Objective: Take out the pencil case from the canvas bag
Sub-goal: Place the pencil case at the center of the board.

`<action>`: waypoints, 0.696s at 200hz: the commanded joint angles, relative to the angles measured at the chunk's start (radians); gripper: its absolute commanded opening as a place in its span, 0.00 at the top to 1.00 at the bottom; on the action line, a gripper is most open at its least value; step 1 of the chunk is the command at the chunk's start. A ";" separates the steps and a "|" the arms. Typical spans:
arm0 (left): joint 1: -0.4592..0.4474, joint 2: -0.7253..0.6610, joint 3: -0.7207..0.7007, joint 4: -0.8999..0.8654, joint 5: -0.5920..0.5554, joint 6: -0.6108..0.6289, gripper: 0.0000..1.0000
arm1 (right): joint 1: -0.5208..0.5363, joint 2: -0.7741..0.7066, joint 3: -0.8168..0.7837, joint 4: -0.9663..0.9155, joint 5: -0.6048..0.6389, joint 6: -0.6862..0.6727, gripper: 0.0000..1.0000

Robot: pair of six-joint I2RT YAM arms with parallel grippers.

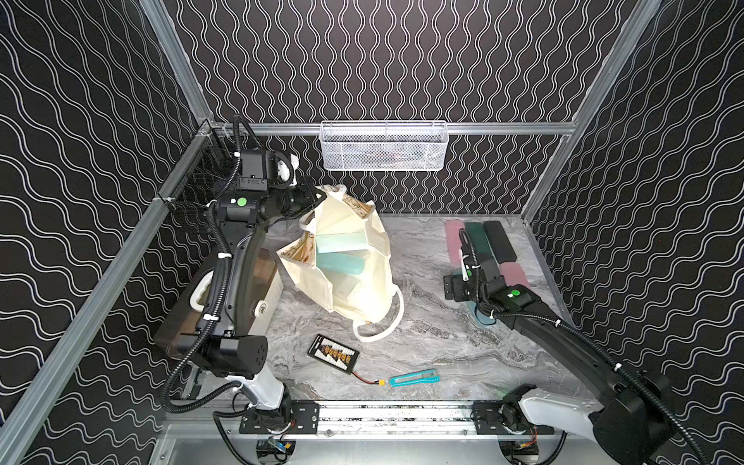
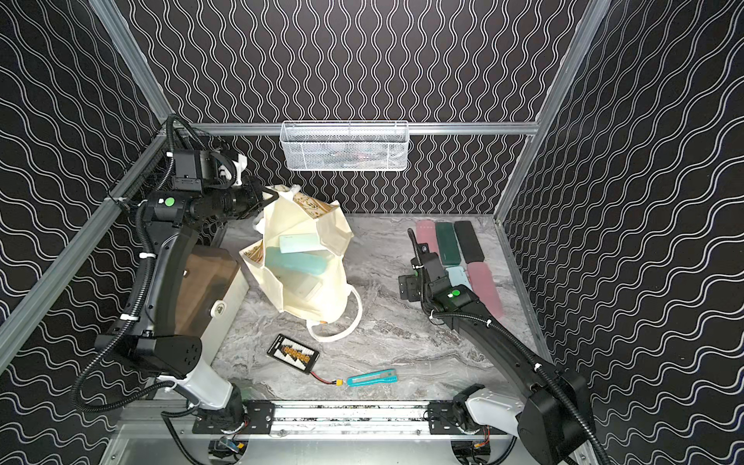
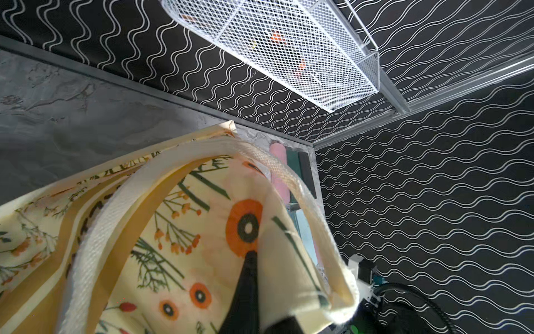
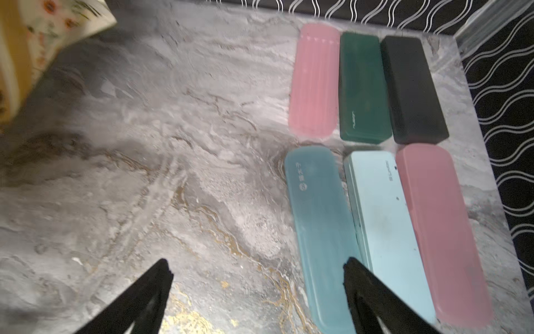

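Observation:
The cream canvas bag (image 1: 362, 290) stands mid-table with its mouth spread wide. Inside it lie a teal pencil case (image 1: 340, 263) and a paler one (image 1: 342, 241). My left gripper (image 1: 317, 199) is shut on the bag's far-left rim. The left wrist view shows one black finger (image 3: 250, 277) pressed against the flowered cloth (image 3: 173, 231), while the fold hides the other finger. My right gripper (image 4: 257, 270) hangs open and empty over the table's right side. Its right fingertip is above the near end of a teal case (image 4: 320, 219) lying there.
Several pencil cases (image 1: 499, 241) lie in two rows at the right edge. A brown box (image 1: 265, 265) sits under my left arm. A black connector board (image 1: 333, 353) and a teal utility knife (image 1: 414, 378) lie near the front. A white mesh basket (image 1: 384, 147) hangs on the back wall.

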 commanded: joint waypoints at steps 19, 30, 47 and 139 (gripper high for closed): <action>-0.001 -0.003 -0.061 0.276 0.112 -0.043 1.00 | 0.007 -0.062 0.033 -0.017 -0.086 -0.018 0.11; -0.007 0.000 -0.068 0.291 0.110 -0.048 1.00 | 0.007 -0.102 0.021 0.027 -0.153 -0.022 0.13; -0.020 0.002 -0.083 0.322 0.109 -0.052 1.00 | 0.008 -0.146 0.025 0.074 -0.255 0.009 0.18; -0.111 0.054 -0.070 0.323 0.052 -0.035 1.00 | 0.370 -0.107 0.226 0.082 -0.232 -0.047 0.52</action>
